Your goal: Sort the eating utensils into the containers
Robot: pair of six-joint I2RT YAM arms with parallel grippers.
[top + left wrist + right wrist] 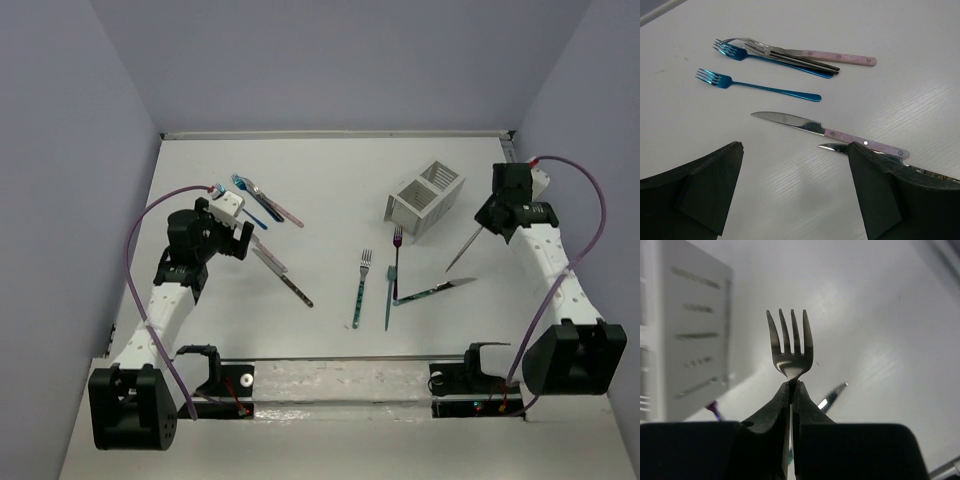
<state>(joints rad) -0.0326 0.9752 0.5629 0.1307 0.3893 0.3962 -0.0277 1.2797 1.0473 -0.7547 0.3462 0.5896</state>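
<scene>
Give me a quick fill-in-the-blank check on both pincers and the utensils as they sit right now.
1. The utensil clamped in the right pincer is a ____.
2. The left pincer hangs ____, with nothing between its fingers.
3. The white caddy is divided into ____ compartments.
4. The lone fork lying by itself in the left wrist view is ____ all over.

Missing words: fork; open; two; blue.

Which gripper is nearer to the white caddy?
Right. The right gripper, shut on a fork, is just beside the white caddy; the left gripper, open, is far across, near a pink-handled knife.
</scene>
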